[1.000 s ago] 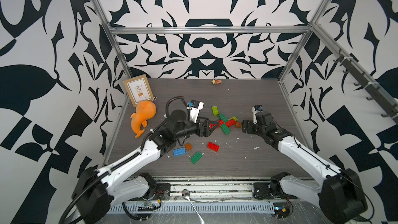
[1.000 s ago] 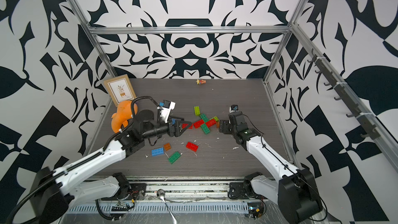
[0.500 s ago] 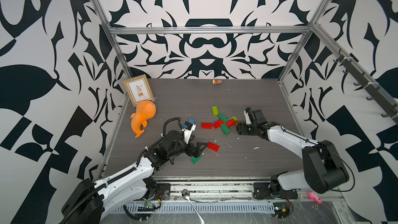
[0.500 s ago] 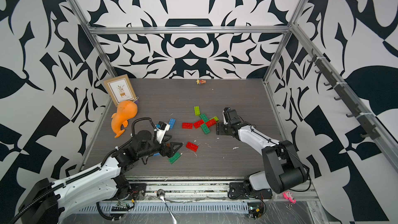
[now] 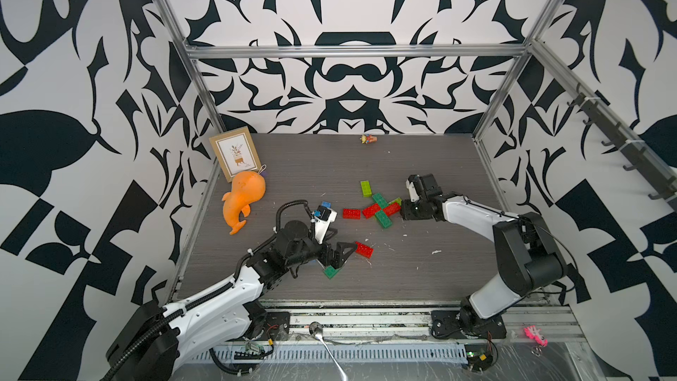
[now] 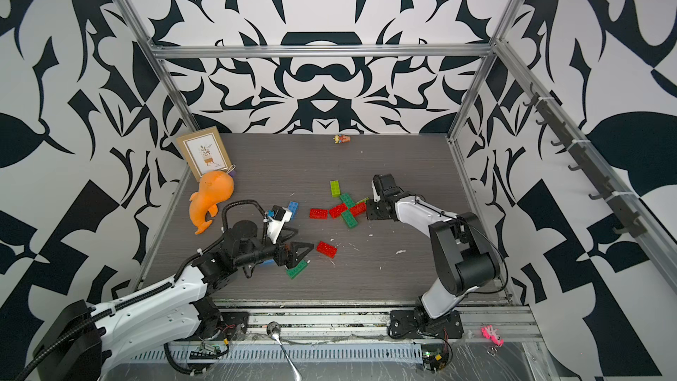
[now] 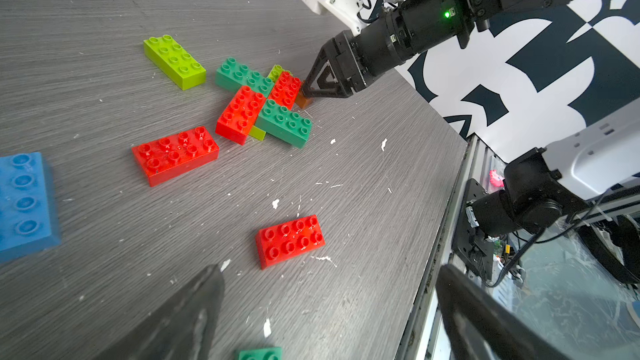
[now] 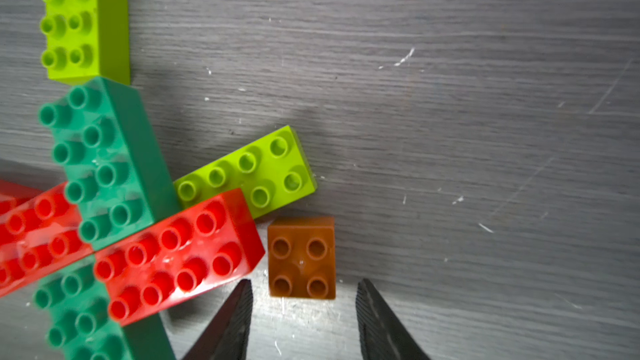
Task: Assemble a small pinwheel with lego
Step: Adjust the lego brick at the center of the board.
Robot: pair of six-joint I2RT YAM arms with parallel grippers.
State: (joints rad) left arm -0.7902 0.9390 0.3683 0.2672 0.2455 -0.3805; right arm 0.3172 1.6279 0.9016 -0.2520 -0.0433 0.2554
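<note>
The lego pinwheel (image 5: 381, 210), a cross of red and dark green bricks on a lime one, lies mid-table. At its right end my right gripper (image 8: 303, 282) stands open, its fingers flanking the near edge of a small orange brick (image 8: 301, 258) with gaps on both sides; the same gripper (image 7: 306, 93) shows in the left wrist view. Loose pieces are a lime brick (image 5: 365, 188), two red bricks (image 5: 351, 213) (image 5: 363, 249), two blue bricks (image 6: 293, 209) and a dark green brick (image 5: 331, 271). My left gripper (image 5: 340, 251) hangs wide open and empty over that green brick.
An orange plush whale (image 5: 243, 196) and a picture frame (image 5: 235, 157) stand at the back left. A small figure (image 5: 368, 138) lies by the back wall. A spoon (image 5: 322, 335) rests on the front rail, just in front of the table's front edge (image 5: 366, 296).
My left arm has drawn back from the pinwheel toward the front, its gripper open. My right gripper has moved in to the pinwheel's right end and narrowed its jaws about the orange brick.
</note>
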